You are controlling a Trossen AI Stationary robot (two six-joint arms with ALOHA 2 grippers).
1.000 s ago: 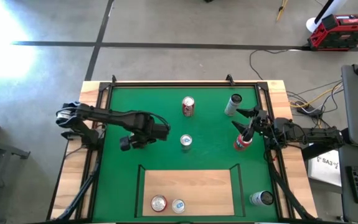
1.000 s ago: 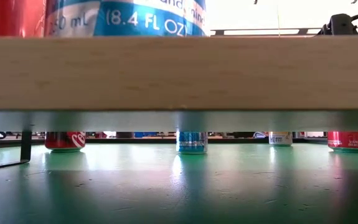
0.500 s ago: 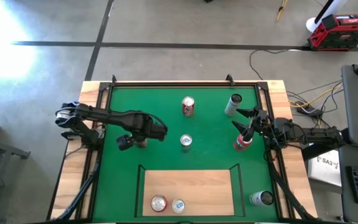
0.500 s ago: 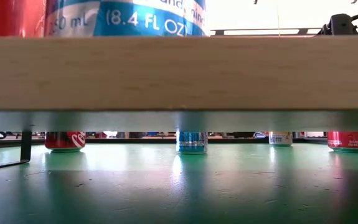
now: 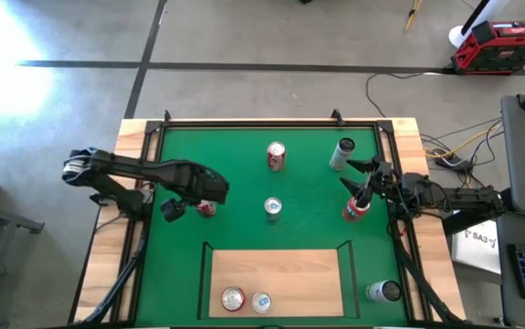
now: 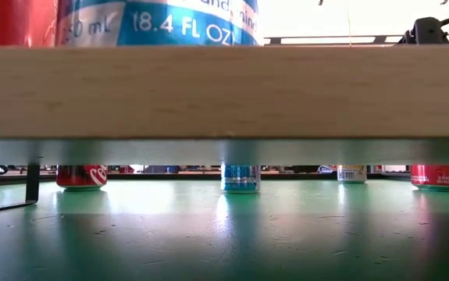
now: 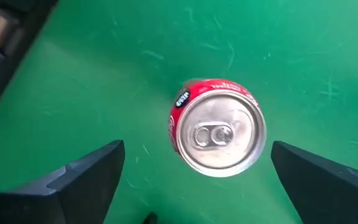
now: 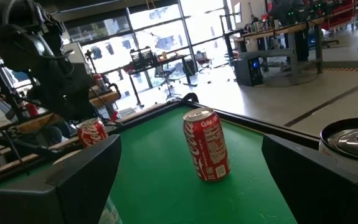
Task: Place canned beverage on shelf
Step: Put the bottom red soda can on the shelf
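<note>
A red canned beverage (image 7: 216,127) stands upright on the green mat (image 5: 244,164), left of centre (image 5: 205,208). My left gripper (image 7: 196,149) hangs above it, open, one finger on either side of it and clear of it (image 5: 204,195). The shelf (image 5: 276,274), a pale wood board, lies at the mat's near edge and bears a red can (image 5: 233,298) and a blue can (image 5: 261,301), both upright. My right gripper (image 5: 361,178) waits open at the mat's right side, beside another red can (image 5: 355,210).
More cans stand on the mat: a red one (image 5: 276,155) and a pale one (image 5: 341,153) at the far side, a blue one (image 5: 272,208) at the centre, and one (image 5: 383,291) at the near right. The low view is crossed by the shelf's front edge (image 6: 224,90).
My left gripper has opened above the red can, which stands on the mat left of centre. The arm has then drawn back a little toward the table's left edge.
</note>
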